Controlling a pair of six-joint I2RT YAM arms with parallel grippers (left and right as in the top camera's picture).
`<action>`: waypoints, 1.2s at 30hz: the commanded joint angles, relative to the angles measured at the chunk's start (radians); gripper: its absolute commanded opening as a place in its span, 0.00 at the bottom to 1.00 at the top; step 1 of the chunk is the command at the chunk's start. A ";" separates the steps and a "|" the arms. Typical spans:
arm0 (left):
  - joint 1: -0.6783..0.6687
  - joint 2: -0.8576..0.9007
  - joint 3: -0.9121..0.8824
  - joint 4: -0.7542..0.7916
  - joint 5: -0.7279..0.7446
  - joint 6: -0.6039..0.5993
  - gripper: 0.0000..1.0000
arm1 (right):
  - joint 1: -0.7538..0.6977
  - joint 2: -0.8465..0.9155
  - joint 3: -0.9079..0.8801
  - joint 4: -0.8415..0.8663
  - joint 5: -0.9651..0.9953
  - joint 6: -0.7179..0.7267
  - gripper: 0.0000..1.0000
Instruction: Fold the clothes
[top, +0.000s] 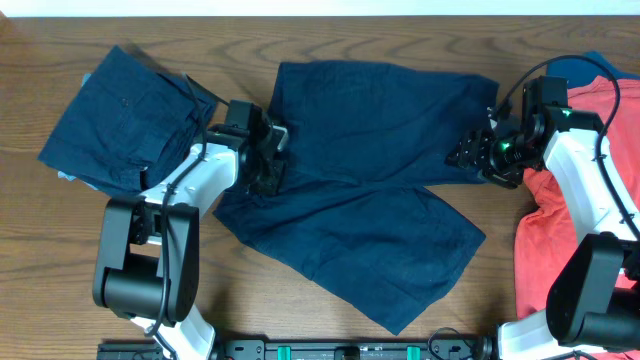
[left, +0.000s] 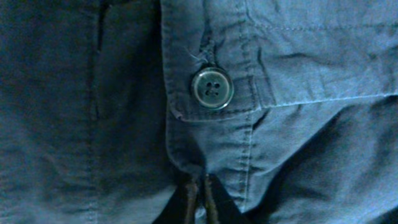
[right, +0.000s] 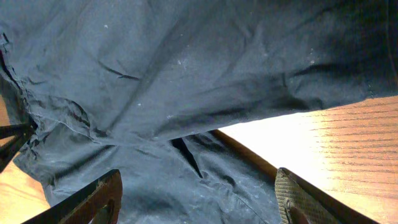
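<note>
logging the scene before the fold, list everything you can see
navy shorts: 1, dark navy, spread out mid-table
button: 1, grey-green, on the shorts' waistband
folded garment: 1, maybe more, dark navy, far left
red shirts: heap, count unclear, coral-red, right edge
blue garment: 1, brighter blue, top right, partly under the red
table: 1, brown wood
left gripper: 1, black, shut on the navy shorts below the button
right gripper: 1, black, open at the shorts' right edge
</note>
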 joint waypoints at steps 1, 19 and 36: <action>0.011 -0.003 0.006 -0.012 -0.062 -0.035 0.06 | 0.010 0.008 -0.007 -0.012 0.028 0.011 0.77; 0.077 -0.165 0.049 -0.026 -0.164 -0.134 0.06 | 0.151 0.008 -0.346 0.089 0.028 -0.007 0.54; 0.078 -0.165 0.049 -0.030 -0.321 -0.159 0.06 | 0.098 0.008 -0.303 0.286 0.224 0.123 0.01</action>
